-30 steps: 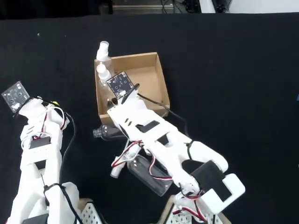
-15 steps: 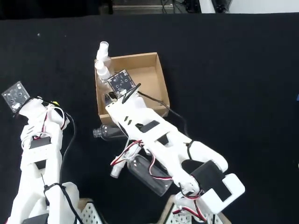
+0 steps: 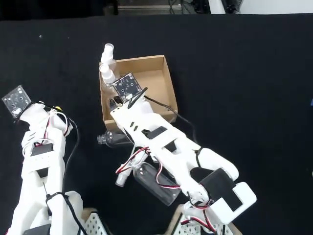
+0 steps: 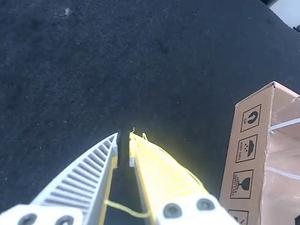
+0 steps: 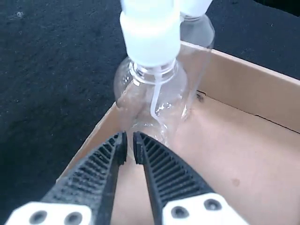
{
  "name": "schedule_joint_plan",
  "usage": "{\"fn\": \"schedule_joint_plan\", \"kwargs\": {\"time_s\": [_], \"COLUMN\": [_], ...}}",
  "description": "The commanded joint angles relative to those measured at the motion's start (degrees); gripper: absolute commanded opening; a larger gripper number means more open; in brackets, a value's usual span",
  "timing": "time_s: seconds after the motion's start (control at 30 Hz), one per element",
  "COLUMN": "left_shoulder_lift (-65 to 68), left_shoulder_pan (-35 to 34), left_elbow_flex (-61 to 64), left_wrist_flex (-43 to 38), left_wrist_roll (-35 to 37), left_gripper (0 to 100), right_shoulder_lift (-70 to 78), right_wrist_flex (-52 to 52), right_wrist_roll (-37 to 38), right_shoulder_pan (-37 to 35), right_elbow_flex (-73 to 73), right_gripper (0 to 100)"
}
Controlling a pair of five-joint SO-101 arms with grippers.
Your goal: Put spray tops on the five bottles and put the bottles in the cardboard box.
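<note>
The cardboard box [image 3: 164, 83] sits in the middle of the black table. Two clear bottles with white spray tops stand at its far-left corner, one [image 3: 107, 53] behind the other [image 3: 106, 74]. My right gripper [image 5: 130, 140] is shut with nothing in it, inside the box, its tips just short of the nearer bottle [image 5: 150, 79]. A topless bottle [image 3: 110, 139] lies on the table in front of the box. Another bottle [image 3: 154, 183] lies partly under the right arm. My left gripper [image 4: 124, 140] is shut and empty over bare cloth left of the box [image 4: 262, 154].
A small white spray top [image 3: 121, 180] lies beside the right arm's wires. The right arm [image 3: 161, 142] stretches from the near edge across the box's front wall. The left arm [image 3: 39, 152] stands at the table's left side.
The right gripper edged slightly farther into the box's far-left corner, and the nearer spray-topped bottle shifted a little the same way. The left arm has stayed still.
</note>
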Motion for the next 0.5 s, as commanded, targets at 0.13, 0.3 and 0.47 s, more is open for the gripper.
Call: {"fn": "schedule_joint_plan", "kwargs": {"time_s": [0.13, 0.3, 0.47], "left_shoulder_lift": [-1.67, -1.67, -1.67], "left_shoulder_pan": [-0.04, -0.04, -0.04], "left_elbow_flex": [-0.75, -0.75, -0.75], "left_wrist_flex": [-1.05, -1.14, -1.14], "left_wrist_roll": [0.0, 0.0, 0.0], "left_gripper": [3, 3, 3], "right_shoulder_lift": [0.48, 4.44, 5.93], "right_wrist_flex": [-1.85, -1.85, -1.85], "right_wrist_roll": [0.26, 0.26, 0.62], "right_shoulder_pan": [0.79, 0.7, 0.62], "right_elbow_flex": [-3.38, -6.02, -6.9], "right_gripper": [1.1, 1.1, 1.1]}}
